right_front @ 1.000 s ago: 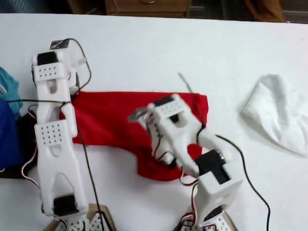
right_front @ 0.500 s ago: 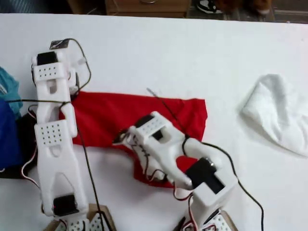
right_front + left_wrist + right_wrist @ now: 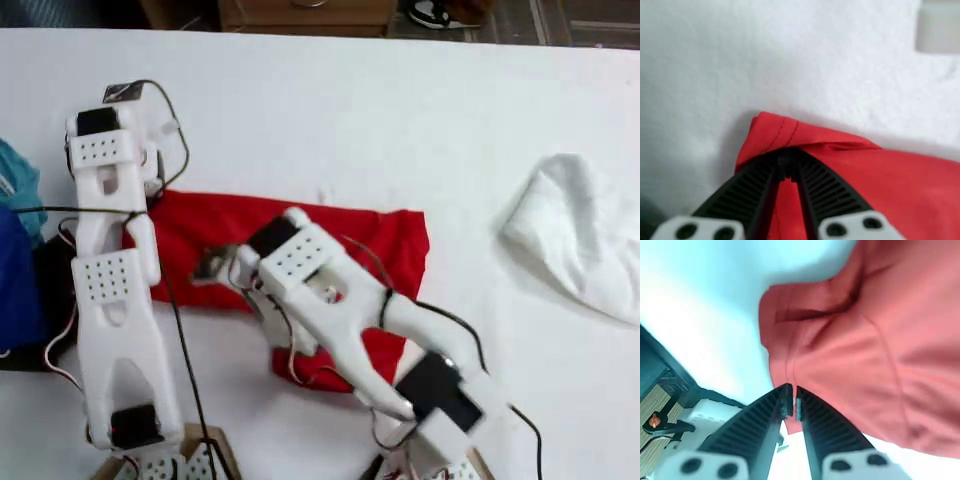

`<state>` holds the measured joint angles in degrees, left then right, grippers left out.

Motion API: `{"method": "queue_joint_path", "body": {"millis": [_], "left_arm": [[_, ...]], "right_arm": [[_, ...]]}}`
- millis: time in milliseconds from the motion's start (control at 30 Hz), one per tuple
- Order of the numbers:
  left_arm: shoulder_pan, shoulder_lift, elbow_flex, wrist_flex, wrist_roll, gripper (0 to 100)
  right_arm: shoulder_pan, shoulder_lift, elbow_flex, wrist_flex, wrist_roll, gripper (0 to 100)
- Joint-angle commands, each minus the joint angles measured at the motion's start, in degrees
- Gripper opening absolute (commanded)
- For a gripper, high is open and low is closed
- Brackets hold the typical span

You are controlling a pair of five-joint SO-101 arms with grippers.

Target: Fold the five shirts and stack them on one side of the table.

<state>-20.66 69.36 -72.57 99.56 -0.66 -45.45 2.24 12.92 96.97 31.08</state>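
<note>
A red shirt (image 3: pixel 385 250) lies spread across the middle of the white table (image 3: pixel 400 110). My left gripper (image 3: pixel 788 169) is shut on the shirt's (image 3: pixel 880 185) folded corner at its left end; in the high view that arm (image 3: pixel 110 270) stands over the same end. My right gripper (image 3: pixel 791 404) is shut on a hem of the red shirt (image 3: pixel 880 340), lifted off the table. From above, the right gripper (image 3: pixel 213 266) hangs over the shirt's left half, near its front edge. A crumpled white shirt (image 3: pixel 580 235) lies at the right.
Blue cloth (image 3: pixel 15 270) and teal cloth (image 3: pixel 15 180) are piled at the table's left edge, beside a dark item (image 3: pixel 52 290). Cables run along both arms. Wooden furniture (image 3: pixel 300 12) stands beyond the table's far edge.
My right arm has swung left across the red shirt, its gripper going from the shirt's middle to its left half. The left arm has kept still.
</note>
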Motion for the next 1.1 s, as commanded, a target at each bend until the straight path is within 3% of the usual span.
{"method": "queue_joint_path", "body": {"millis": [0, 100, 267, 400, 500, 833, 1067], "left_arm": [[-3.3, 0.2, -0.2, -0.2, 0.3, 2], [-3.3, 0.2, -0.3, -0.1, 0.3, 2], [-2.4, 0.1, -0.4, 0.8, -2.8, 4], [-1.4, 0.1, -3.4, 2.4, -5.0, 8], [-1.1, 0.1, -7.4, 2.4, -5.1, 9], [1.8, 0.6, -10.5, 2.9, -10.5, 9], [1.5, 0.2, -7.2, 2.8, -12.4, 9]], "right_arm": [[0.2, -8.5, -5.3, 3.8, 0.2, 1.9], [7.3, -11.9, -6.7, 3.3, 0.2, 1.9], [33.9, -9.6, -7.3, -11.0, 0.2, 2.6], [45.2, 2.2, -15.9, -14.5, 1.7, 15.3], [46.8, 14.4, -27.9, -11.6, 2.2, 23.5], [42.6, 48.8, -76.5, 4.6, -0.3, 21.8], [41.5, 55.4, -79.7, 4.6, 0.1, 21.8]]}}
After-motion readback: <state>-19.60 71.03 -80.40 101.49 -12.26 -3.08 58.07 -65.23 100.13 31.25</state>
